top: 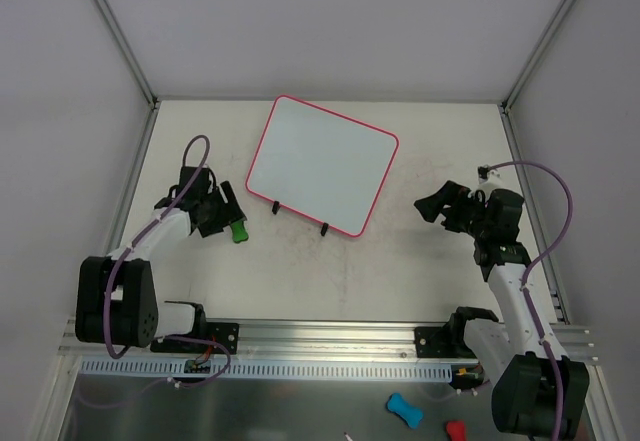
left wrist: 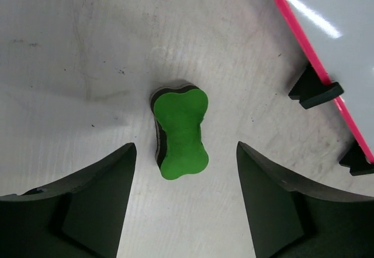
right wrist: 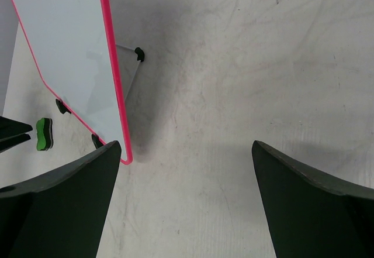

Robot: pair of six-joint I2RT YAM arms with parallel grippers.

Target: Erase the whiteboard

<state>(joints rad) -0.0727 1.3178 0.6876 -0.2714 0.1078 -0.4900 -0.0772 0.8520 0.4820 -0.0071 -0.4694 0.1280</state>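
Top external view: the left gripper (top: pixel 226 213) is seen at the left of the table (top: pixel 380 271), its fingers spread wide with nothing gripped. A green bone-shaped eraser (left wrist: pixel 180 134) with a black underlayer is found lying flat on the table just ahead of it. In the left wrist view the eraser is framed between the two fingers, with a gap visible on each side. Just right of the eraser, the whiteboard (top: pixel 320 161) is placed at the middle of the table toward the far side, turned at an angle to the table edges. Its pink-red frame is carried on two black feet (top: pixel 275 204) along the near edge. In the right wrist view a black-tipped grey strut (right wrist: pixel 138 53) is noted behind it, so the board is propped at a tilt. The surface is recorded as white, with glare streaks. Well to the right, the right gripper (top: pixel 432 206) is held pointing toward the board's right edge and apart from it, its fingers set wide and nothing held.
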